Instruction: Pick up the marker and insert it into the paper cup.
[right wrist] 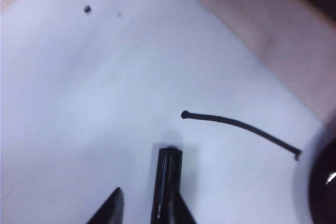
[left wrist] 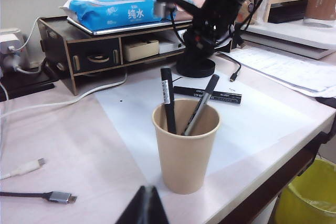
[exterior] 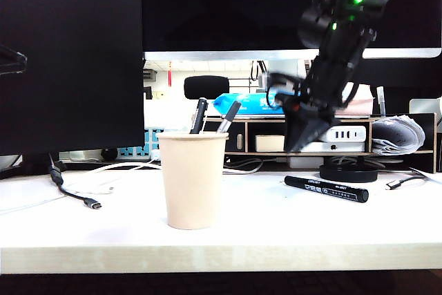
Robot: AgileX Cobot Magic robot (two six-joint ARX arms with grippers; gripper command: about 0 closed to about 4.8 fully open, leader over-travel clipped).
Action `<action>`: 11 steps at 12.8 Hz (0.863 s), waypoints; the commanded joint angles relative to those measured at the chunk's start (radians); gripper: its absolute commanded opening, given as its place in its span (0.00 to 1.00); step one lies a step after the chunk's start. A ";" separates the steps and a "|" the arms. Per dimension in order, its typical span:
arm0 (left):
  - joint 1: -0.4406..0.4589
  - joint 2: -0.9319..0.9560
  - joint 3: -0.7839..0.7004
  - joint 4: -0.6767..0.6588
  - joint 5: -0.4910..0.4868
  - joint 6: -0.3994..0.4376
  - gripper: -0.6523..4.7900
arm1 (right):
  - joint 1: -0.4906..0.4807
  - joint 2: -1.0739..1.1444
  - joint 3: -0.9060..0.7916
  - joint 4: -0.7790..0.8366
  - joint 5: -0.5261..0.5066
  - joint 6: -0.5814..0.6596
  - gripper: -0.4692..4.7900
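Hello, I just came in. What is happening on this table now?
The right gripper hangs open, pointing down, above one end of the black marker, which lies flat on the table, not yet grasped. In the right wrist view the marker's end sits between the open fingers. The paper cup stands upright to the left, already holding two thinner pens. The left gripper waits near the cup and holds nothing; it is shut.

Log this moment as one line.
marker: lying on table | cup: upright, two pens inside | right gripper: open, astride marker | left gripper: near cup, shut
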 commanded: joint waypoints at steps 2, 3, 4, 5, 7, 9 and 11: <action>0.000 0.000 0.001 0.006 0.003 0.004 0.11 | 0.002 0.024 0.004 0.027 -0.006 0.000 0.31; -0.001 0.000 0.001 0.006 0.003 0.004 0.11 | 0.002 0.034 0.004 0.028 -0.006 0.000 0.31; -0.001 0.000 0.001 0.006 0.003 0.004 0.11 | 0.002 0.047 0.004 0.027 -0.007 0.000 0.31; -0.001 0.000 0.001 0.006 0.003 0.004 0.11 | 0.002 0.059 0.004 0.029 -0.007 0.000 0.31; -0.001 0.000 0.001 0.006 0.003 0.004 0.11 | 0.002 0.072 0.004 0.031 -0.006 0.000 0.31; -0.001 0.000 0.001 0.006 0.003 0.004 0.11 | 0.002 0.072 0.004 0.044 -0.006 0.000 0.31; 0.000 0.000 0.001 0.006 0.003 0.004 0.11 | 0.002 0.074 0.004 0.055 -0.006 0.001 0.31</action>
